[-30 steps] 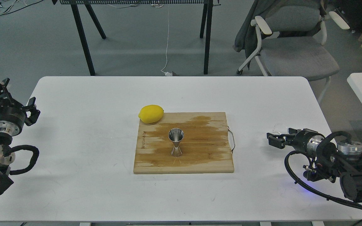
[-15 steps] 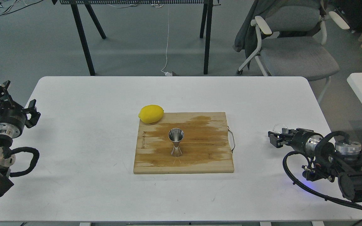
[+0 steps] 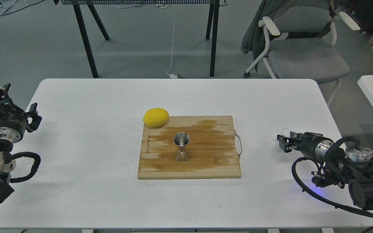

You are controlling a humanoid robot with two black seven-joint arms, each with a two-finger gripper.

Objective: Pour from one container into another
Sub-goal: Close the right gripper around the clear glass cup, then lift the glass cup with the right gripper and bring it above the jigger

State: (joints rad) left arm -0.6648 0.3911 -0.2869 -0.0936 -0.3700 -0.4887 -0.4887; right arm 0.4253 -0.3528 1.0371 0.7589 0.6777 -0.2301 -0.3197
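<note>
**Clear cup sits at the right gripper; jigger waits on the board**

The left gripper hangs above the table's left edge with its fingers spread apart and nothing between them. Everything the task needs lies well off to its right, so this arm looks idle for now.

Further right, a lemon rests at the far left corner of the wooden cutting board, touching its edge. The steel jigger stands upright near the middle of the board, wide mouth up, on wood that looks darkened as if wet. It is well apart from both grippers, nearer the right one. Its narrow waist and small foot suggest it would tip easily if knocked, and its mouth is a small target for a pour.

At the table's right edge, the right gripper points left toward the board. The clear cup shows just beyond its fingertips, on the far side, partly hidden by the fingers. The fingers have closed on the cup; whether the cup holds any liquid cannot be told here.

The cup looks light, thin-walled and smooth, so likely slippery and easily nudged away or toppled. A hold around the middle of its side wall, below the rim, with modest pressure, would leave the lip free for pouring and keep the tilt controlled.
</note>
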